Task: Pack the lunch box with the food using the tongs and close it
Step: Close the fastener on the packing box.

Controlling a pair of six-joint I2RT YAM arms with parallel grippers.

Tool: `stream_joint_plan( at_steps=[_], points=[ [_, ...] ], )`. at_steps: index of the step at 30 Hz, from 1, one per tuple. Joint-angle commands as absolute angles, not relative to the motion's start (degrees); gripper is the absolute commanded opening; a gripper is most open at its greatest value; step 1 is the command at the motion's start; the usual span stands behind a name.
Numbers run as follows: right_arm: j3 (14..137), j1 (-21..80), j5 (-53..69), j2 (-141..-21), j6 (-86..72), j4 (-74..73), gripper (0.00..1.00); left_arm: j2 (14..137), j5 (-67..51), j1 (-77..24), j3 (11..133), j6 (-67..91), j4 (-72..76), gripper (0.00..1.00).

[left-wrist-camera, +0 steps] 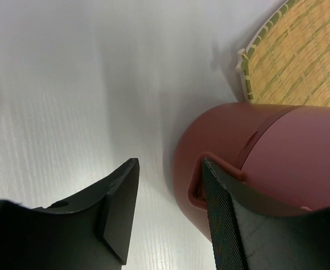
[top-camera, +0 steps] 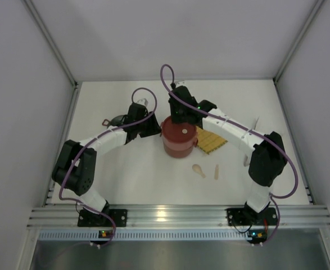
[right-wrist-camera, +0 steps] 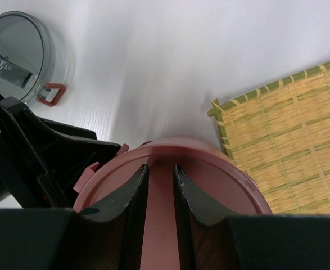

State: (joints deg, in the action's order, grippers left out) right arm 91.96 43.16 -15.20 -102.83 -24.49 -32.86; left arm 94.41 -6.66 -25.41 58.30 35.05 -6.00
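Left gripper (left-wrist-camera: 167, 188): half-open, empty, at lunch box's (left-wrist-camera: 288, 160) 9 o'clock side, probably steadying.
Right gripper (right-wrist-camera: 161, 188): narrow gap atop lid (right-wrist-camera: 224, 169); grip unclear.

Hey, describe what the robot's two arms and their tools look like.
The left arm and right arm both have white links between bulky black joints, with a purple cable looping along each. Small lit lamps sit by their black bases. The left tool and right tool have matte black, wedge-shaped fingers. One left finger shows a woven-textured pad.
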Motion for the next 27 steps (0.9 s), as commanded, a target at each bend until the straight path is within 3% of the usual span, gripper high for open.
stream_joint_plan(
  at_steps=[1,14,20,27],
  points=[
    [91.5,42.4,-14.9,-104.4,-23.8,-36.1,0.24,95.3,-5.5,-26.7,60.0,35.5,-4.4,0.54],
    [91.8,42.3,-20.7,-95.5,-24.3,-34.0,0.23,93.6,2.0,-26.8,61.0,36.2,-7.9,0.54],
    [94.1,42.0,-27.2,-90.1,-27.5,-40.6,0.24,94.0,5.0,-26.8,63.6,35.8,-11.6,0.55],
    [76.9,40.5,-28.6,-79.9,-34.7,-40.0,0.24,93.9,5.3,-26.7,63.5,35.2,-12.0,0.55]
  ],
)
